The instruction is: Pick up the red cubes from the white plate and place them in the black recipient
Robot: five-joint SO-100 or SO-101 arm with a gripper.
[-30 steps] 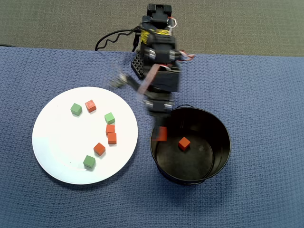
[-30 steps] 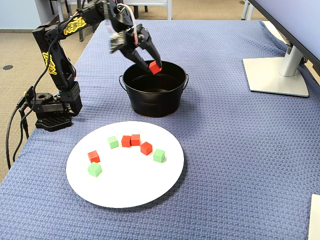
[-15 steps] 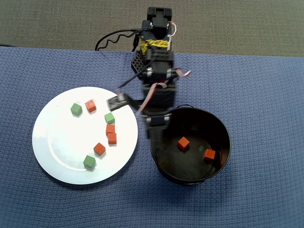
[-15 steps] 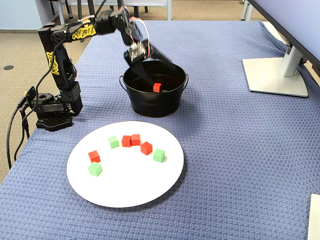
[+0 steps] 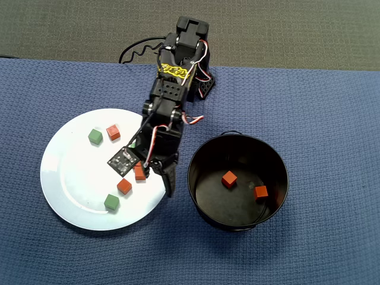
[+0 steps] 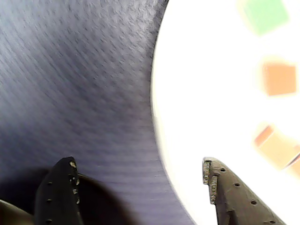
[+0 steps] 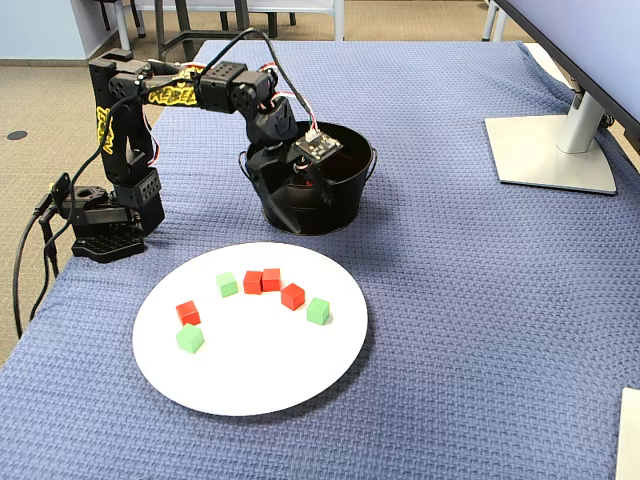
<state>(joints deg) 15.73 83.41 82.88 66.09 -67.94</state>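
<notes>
Overhead view: the claw (image 5: 168, 181), empty, hangs over the plate (image 5: 65, 190) edge; two red cubes (image 5: 230, 179) lie in the pot (image 5: 279, 172).

Wrist view: jaws wide, cubes blurred.

Fixed view: two red cubes touch each other, so a grab could catch both.

I stand on a table draped in a blue-grey waffle-weave cloth (image 7: 470, 300) that fills most of every view. Beyond its far edge in the overhead view lies a strip of grey-green carpet (image 5: 77, 27). In the fixed view a flat grey monitor stand base (image 7: 548, 150) rests on the cloth at right, dark chair legs (image 7: 185, 20) stand on tan carpet behind, and even light falls throughout.
</notes>
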